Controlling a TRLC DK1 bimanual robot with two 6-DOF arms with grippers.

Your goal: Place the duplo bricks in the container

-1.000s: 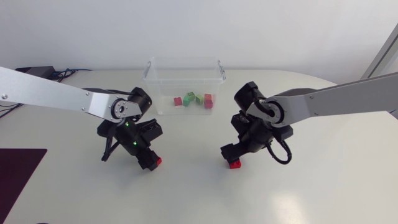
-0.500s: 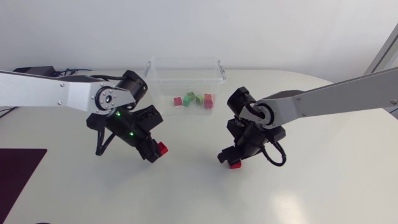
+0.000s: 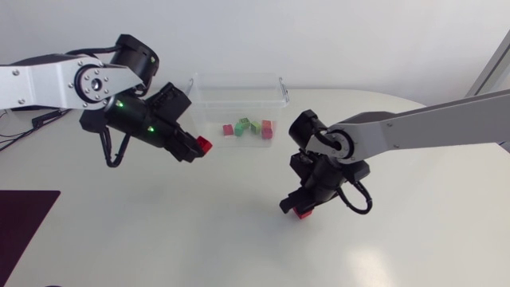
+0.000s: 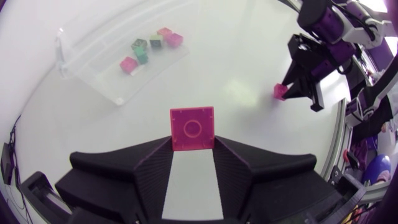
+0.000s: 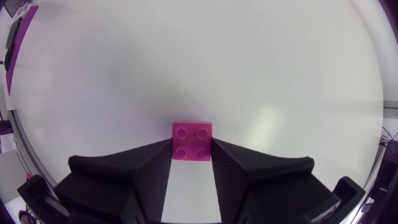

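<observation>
My left gripper (image 3: pixel 198 149) is raised above the table just left of the clear container (image 3: pixel 237 92), shut on a red duplo brick (image 3: pixel 205 146); in the left wrist view that brick (image 4: pixel 192 128) sits clamped between both fingertips. My right gripper (image 3: pixel 296 209) points down at the table in front of the container, shut on a second red brick (image 3: pixel 301 213), studs up between the fingers in the right wrist view (image 5: pixel 191 140). Several red and green bricks (image 3: pixel 248 127) lie inside the container.
A dark mat (image 3: pixel 22 223) lies at the table's front left corner. Cables (image 3: pixel 48 94) run along the far left edge. The white table (image 3: pixel 414 231) stretches bare around both grippers.
My left gripper lifted its red brick off the table and swung up and back toward the container's left side. My right gripper closed on the other red brick on the table.
</observation>
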